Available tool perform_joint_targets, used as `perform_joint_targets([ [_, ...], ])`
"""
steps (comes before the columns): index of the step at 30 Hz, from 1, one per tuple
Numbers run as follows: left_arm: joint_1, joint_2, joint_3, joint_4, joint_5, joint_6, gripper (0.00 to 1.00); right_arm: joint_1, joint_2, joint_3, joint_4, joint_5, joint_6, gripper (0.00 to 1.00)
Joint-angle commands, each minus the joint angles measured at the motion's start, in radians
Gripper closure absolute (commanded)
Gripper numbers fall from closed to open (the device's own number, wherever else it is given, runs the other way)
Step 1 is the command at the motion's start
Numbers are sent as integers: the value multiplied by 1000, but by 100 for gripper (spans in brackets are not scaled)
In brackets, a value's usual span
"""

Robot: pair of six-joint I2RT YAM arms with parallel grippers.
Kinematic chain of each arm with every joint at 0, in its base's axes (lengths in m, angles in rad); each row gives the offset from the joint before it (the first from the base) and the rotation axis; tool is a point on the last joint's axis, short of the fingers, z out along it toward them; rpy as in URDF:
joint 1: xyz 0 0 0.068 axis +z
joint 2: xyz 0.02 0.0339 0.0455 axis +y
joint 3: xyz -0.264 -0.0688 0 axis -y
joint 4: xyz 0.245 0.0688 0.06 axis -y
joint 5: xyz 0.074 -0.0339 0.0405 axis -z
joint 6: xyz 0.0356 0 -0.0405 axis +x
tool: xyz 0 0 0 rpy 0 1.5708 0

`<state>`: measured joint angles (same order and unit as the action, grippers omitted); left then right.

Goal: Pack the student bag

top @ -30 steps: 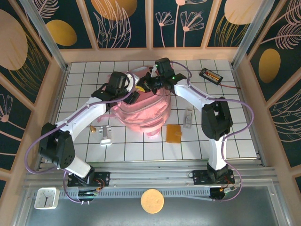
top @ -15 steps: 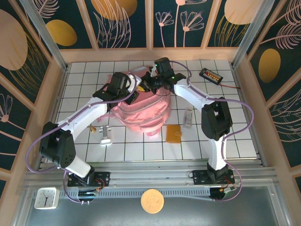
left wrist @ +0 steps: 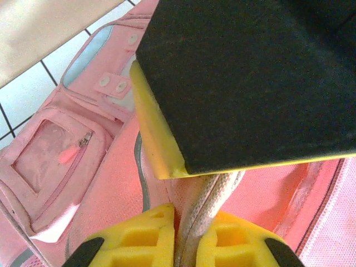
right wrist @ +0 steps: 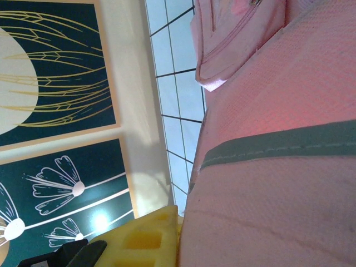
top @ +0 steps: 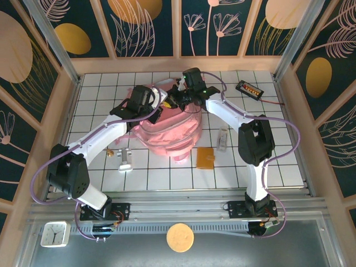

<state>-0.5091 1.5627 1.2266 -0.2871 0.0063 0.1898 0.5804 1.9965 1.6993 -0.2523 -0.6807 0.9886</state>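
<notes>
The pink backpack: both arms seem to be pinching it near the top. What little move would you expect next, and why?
Probably a gentle pull upward and apart, to open the mouth of the student bag. The left fingers are shut on a pale strap at its top, the right fingers grip pink fabric close by, and an orange case lies unpacked on the tiles.

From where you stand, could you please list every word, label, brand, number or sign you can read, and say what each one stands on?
No text can be read in these views.
On the white clock at the near left corner: dial marks too small to read.
On the black device at the far right: orange markings too blurred to read.
On the student bag: no print or label seen on the pink fabric.
</notes>
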Motion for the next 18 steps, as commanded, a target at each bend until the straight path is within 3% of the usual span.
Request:
perform_joint_targets([
  [1, 4, 23, -6, 23, -35, 17, 93, 14, -42, 33, 2, -20, -27, 100],
  [4, 4, 25, -6, 23, -34, 14, 100, 12, -48, 28, -5, -8, -31, 88],
  [8, 5, 24, -7, 25, -36, 8, 100, 7, -63, 26, -25, 10, -40, 67],
  [14, 4, 25, -7, 29, -38, 2, 100, -15, -119, 6, -70, 54, -80, 47],
  [16, 4, 25, -6, 31, -37, -2, 100, -26, -152, -17, -71, 70, -90, 31],
  [17, 4, 23, -7, 32, -34, -5, 100, -27, -169, -30, -74, 80, -93, 13],
  [18, 4, 23, -8, 34, -33, -8, 100, -27, -188, -43, -76, 87, -100, 1],
])
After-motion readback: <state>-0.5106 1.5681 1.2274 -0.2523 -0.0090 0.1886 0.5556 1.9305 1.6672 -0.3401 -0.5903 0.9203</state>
